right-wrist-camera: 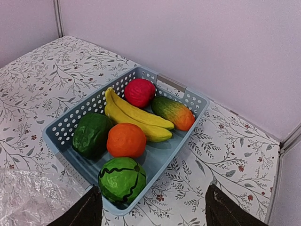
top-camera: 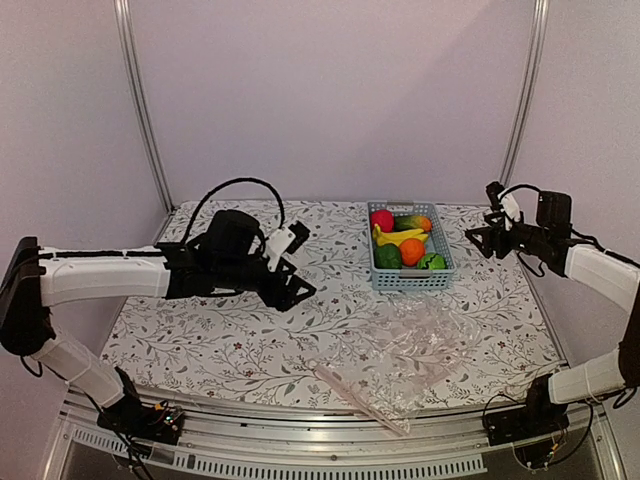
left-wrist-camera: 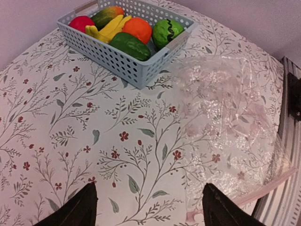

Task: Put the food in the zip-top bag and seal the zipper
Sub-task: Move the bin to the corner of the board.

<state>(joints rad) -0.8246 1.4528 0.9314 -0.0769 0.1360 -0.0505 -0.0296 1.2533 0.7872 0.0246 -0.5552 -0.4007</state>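
Both claws released; all the food sits in the basket, none in the bag.

The left gripper [top-camera: 297,290] hovers over the left-middle of the floral table [top-camera: 200,340], jaws spread and empty. The right gripper [top-camera: 474,238] hangs at the far right beside the blue basket [top-camera: 410,282], jaws spread, grasping nothing. The basket holds the red apple [top-camera: 381,220], mango [top-camera: 414,222], bananas [top-camera: 400,237], orange [top-camera: 411,251], dark green piece [top-camera: 388,256] and striped green ball [top-camera: 432,262]. The clear zip-top bag [top-camera: 420,345] lies flat just nearward of it, with its zipper [top-camera: 358,398] at the table's near edge.
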